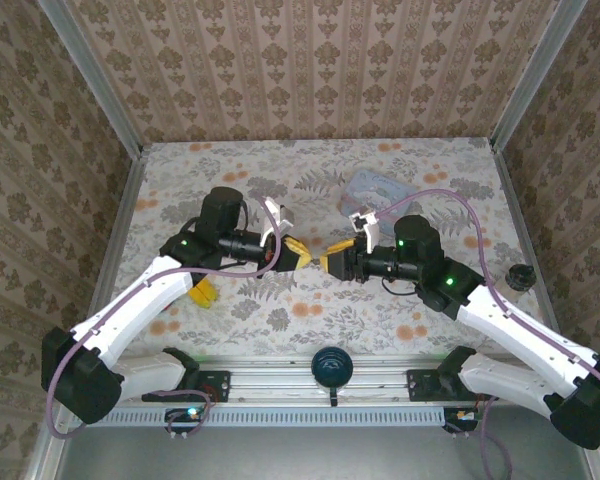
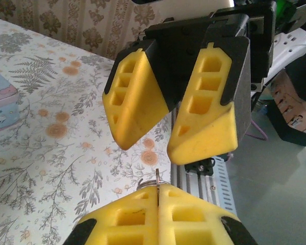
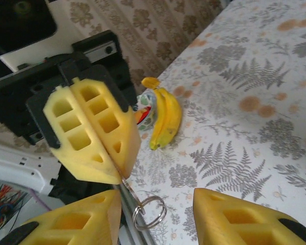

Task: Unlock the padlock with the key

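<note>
Floral tabletop — arms face nose to nose, left gripper pinching the key — right gripper agape

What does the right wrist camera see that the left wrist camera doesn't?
Right wrist camera: a banana lying on the flowery table, with something colourful behind it. Left wrist camera: a corner of the pale blue tin. Both: the left end effector shut on a key ring, facing the open right end effector, above that same table.

Key mostly hidden between left gripper pads; ring perhaps its keyring.
</note>
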Controlling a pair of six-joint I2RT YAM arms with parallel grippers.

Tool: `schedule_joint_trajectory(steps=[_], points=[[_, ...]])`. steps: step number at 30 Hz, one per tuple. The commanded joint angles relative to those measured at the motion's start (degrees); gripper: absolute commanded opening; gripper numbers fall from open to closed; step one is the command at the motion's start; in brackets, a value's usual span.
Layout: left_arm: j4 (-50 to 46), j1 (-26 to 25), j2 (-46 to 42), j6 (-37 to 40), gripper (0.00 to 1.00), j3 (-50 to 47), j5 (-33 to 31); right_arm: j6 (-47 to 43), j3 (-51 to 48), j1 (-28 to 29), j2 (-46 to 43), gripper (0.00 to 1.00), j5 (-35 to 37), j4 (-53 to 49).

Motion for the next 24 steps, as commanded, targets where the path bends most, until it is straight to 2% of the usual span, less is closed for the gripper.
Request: schedule_joint_trajectory(steps=[1,18,24], points=[[1.82,-0.42,-1.41,0.77,0.00,0.51,3.30,-1.35,-1.29,0.03,-0.18,0.42,-5.75,4.68],[6.50,-0.42,-1.65,-2.86,0.00,-1.07,4.15,0.91,-2.71,0.08,-0.12,0.33,-8.48,8.82],[7.46,-0.42,-1.77,-3.66,0.00,-1.38,3.49,1.09,-2.58,0.17,0.50,0.25,-8.86,9.10]])
